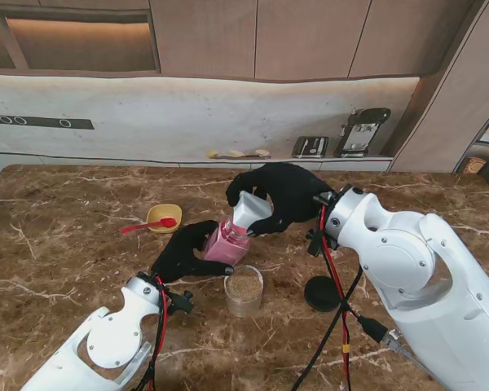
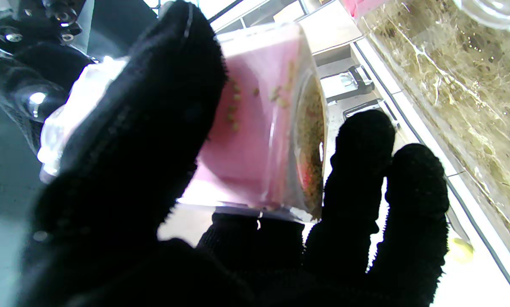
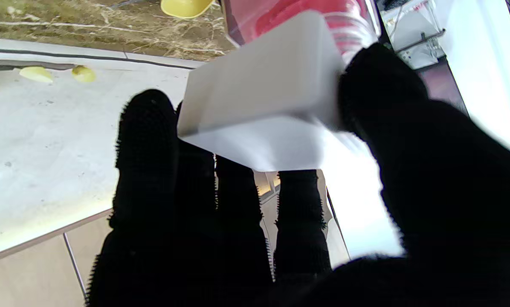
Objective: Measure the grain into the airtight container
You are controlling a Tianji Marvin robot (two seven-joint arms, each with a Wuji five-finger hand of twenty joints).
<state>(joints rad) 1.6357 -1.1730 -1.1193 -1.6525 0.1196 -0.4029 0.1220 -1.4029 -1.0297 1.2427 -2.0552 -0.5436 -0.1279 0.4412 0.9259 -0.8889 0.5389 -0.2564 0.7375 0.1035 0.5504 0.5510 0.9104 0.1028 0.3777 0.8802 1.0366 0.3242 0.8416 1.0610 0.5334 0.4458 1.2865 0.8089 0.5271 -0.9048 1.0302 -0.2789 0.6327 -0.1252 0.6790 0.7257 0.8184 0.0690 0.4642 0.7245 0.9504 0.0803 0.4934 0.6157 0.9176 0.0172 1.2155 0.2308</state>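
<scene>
A pink see-through grain container (image 1: 226,242) with a white cap (image 1: 251,210) is held tilted just beyond a clear round jar (image 1: 244,291) that has brown grain in it. My left hand (image 1: 187,252) is shut on the pink body, where grain (image 2: 310,149) lies against one wall of the container (image 2: 255,128). My right hand (image 1: 289,195) grips the white cap (image 3: 263,98) from the far side, with the thumb on one face and the fingers behind. The left hand (image 2: 123,170) and right hand (image 3: 408,192) fill their wrist views.
A black round lid (image 1: 322,293) lies on the marble table (image 1: 65,261) to the right of the jar. A yellow bowl (image 1: 165,217) with a red spoon (image 1: 147,226) sits farther left. Red and black cables hang from both wrists. A ledge with small appliances runs behind the table.
</scene>
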